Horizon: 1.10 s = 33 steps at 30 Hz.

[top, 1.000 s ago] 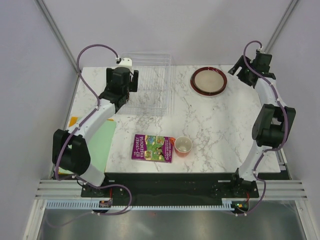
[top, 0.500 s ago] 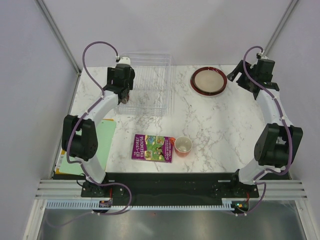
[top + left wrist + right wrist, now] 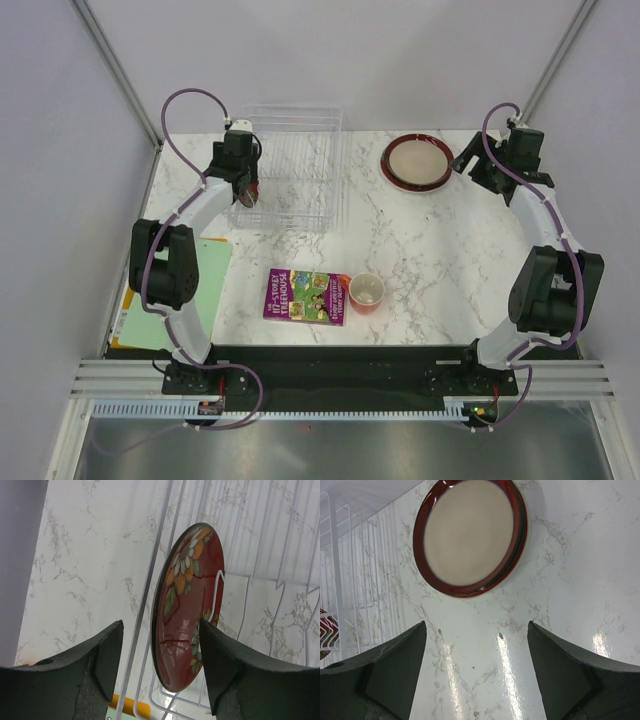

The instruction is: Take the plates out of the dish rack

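Left gripper (image 3: 249, 186) straddled the small red flowered plate (image 3: 253, 194); right gripper (image 3: 468, 162) gaped empty.
Top view: the clear ribbed plastic dish rack (image 3: 300, 175) lay beneath the left fingers. Left wrist: the plate (image 3: 192, 590) stood on edge between parted fingers, not yet clamped. Right wrist: the cream-centred, red-rimmed round plate (image 3: 470, 535) lay flat beyond the wide fingertips.

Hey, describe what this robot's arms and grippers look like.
The left arm and right arm each have white links, black joints and a looping purple cable. The left gripper and right gripper each have two dark, matte, wedge-shaped fingers.
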Motion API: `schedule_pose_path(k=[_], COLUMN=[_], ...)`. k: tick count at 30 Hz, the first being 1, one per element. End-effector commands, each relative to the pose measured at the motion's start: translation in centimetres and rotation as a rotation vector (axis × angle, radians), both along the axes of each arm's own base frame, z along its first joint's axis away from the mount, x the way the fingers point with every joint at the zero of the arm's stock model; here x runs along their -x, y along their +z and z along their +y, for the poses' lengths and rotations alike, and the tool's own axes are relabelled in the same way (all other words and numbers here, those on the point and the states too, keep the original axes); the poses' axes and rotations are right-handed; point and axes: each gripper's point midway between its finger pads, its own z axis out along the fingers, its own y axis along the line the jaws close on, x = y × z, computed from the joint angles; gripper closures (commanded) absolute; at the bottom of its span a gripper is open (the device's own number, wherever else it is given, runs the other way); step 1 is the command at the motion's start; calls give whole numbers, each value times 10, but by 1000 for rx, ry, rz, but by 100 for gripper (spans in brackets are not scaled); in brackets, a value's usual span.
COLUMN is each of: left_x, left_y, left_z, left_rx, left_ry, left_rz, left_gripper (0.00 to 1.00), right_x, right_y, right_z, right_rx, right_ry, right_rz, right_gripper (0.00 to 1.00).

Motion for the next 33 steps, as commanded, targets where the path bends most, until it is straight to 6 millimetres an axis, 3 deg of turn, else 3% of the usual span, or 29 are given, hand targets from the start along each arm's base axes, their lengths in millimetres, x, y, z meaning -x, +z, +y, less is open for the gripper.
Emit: schedule_pose_path(k=[1, 12, 17, 22, 23, 27, 33], left_x=[-17, -21, -23, -26, -26, -27, -29], left_y=[11, 5, 3, -3, -8, -9, 0], left_z=[-11, -13, -10, -9, -9, -10, -13], left_rx=[64, 78, 77, 76, 74, 80, 99], left_ry=[-10, -2, 20, 36, 36, 39, 35], left_rz=[-42, -34, -33, -29, -18, -17, -36], left_gripper=[34, 48, 48, 55, 58, 98, 98], right_x=[-1, -1, 0, 1, 1, 1, 3], right_y=[14, 6, 9, 12, 12, 12, 9], right_z=[1, 7, 6, 7, 7, 8, 9], right_rx=[10, -9, -7, -7, -7, -11, -16], right_ry=[16, 40, 41, 46, 46, 49, 51], right_rz=[-58, -46, -54, -59, -60, -59, -52], right_gripper=[12, 12, 12, 12, 11, 12, 12])
